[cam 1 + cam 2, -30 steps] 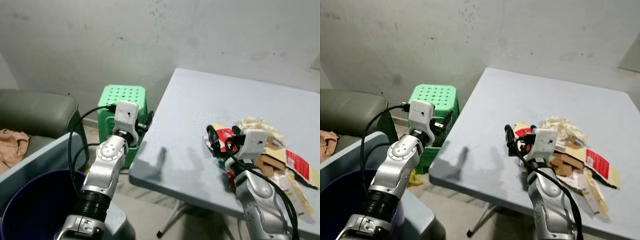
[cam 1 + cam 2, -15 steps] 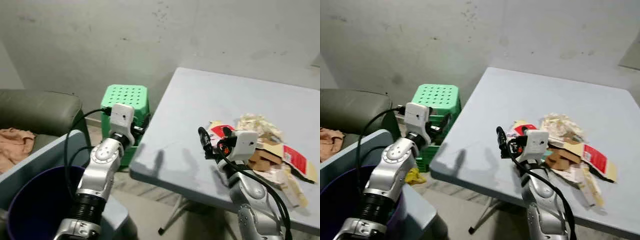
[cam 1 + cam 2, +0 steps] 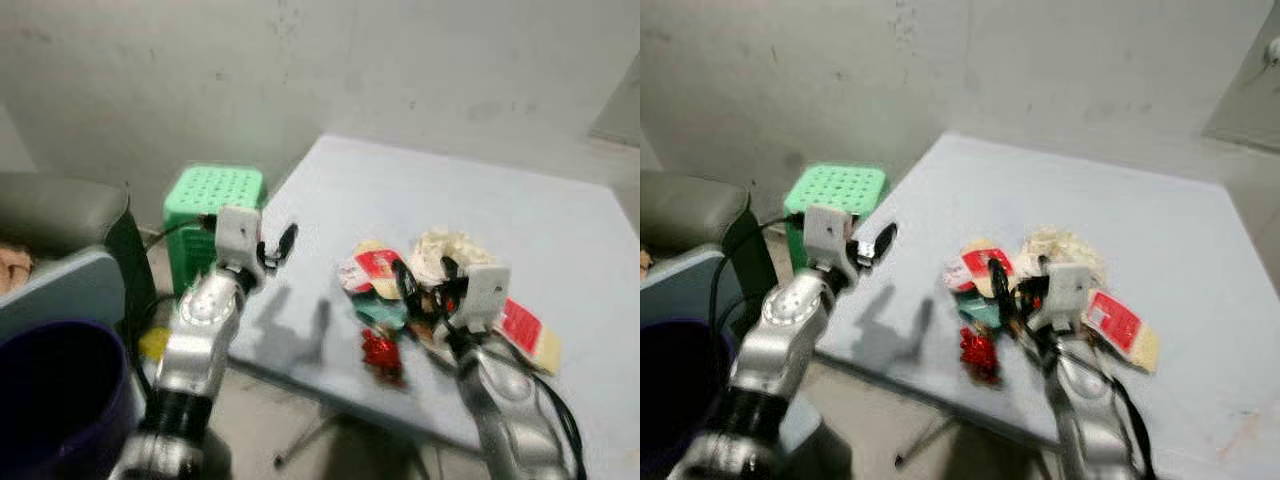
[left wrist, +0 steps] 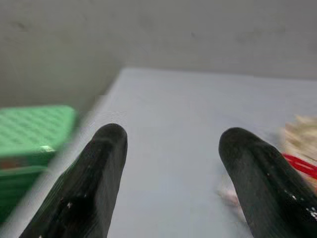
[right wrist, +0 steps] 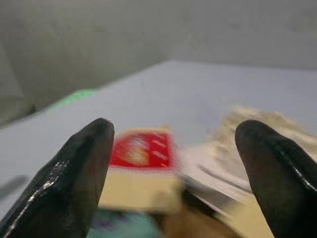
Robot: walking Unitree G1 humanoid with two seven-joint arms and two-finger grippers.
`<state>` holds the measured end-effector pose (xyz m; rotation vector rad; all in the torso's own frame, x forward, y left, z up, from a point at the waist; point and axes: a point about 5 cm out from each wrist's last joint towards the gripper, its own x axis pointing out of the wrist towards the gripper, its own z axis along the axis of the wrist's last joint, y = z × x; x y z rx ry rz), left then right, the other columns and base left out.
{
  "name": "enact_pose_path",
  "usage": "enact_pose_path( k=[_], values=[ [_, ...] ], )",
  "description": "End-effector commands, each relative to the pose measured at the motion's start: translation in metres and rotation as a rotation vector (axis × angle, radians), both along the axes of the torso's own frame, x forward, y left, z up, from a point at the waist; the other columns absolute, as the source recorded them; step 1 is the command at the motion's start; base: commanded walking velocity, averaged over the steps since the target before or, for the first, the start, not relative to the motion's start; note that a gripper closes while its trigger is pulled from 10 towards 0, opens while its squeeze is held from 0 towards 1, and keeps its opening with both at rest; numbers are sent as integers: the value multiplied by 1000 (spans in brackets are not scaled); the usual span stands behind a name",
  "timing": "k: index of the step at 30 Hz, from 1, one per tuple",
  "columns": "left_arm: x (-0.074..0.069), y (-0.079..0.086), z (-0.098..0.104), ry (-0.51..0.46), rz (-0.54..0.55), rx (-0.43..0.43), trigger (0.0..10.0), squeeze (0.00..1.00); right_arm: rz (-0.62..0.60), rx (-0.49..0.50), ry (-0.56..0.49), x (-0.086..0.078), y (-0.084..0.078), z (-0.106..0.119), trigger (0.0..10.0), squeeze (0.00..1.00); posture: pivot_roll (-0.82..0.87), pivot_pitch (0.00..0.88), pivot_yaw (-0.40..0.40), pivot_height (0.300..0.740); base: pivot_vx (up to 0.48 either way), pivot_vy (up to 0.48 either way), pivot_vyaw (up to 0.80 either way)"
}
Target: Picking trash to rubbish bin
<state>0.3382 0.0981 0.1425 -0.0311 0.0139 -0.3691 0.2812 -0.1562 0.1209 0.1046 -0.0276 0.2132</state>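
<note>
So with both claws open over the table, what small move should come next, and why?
Probably ease the right claw down onto the red-and-cream wrapper. Its fingers are spread wide and empty, and that wrapper lies right between them at the left edge of the trash pile, while the left claw hovers over bare table.

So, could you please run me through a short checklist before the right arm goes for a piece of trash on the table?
1. Right end effector open: ok, its fingers stand wide apart.
2. Right end effector aimed at the trash: ok, the red-and-cream packet lies ahead between its fingers.
3. Left end effector clear of the pile: ok, open over bare table, left of the trash.
4. Red crumpled wrapper safely on the table: ok, it sits inside the front edge.
5. Rubbish bin within reach: cannot tell, it stands to the robot's lower left.
6. Picture sharpness: not ok, the views are blurred.
</note>
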Motion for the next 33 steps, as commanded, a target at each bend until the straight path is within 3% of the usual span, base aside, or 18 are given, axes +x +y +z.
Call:
enact_pose_path(
  k=[1,15,18,33],
  values=[
    [1,5,2,2,12,21,10000,0,11,-6,-18,1,2,6,10000,0,-58,0,-42,740,0,0,0],
    [-5,1,-3,31,-21,19,10000,0,166,-241,-12,-8,-3,5,10000,0,-75,0,-45,740,0,0,0],
    [-10,0,-4,38,-55,5,10000,0,156,-326,-13,-6,-2,2,10000,0,-69,0,-52,740,0,0,0],
    [-27,-3,-11,58,-101,26,10000,0,174,-505,37,12,8,-12,10000,0,-34,0,-84,740,0,0,0]
  ],
)
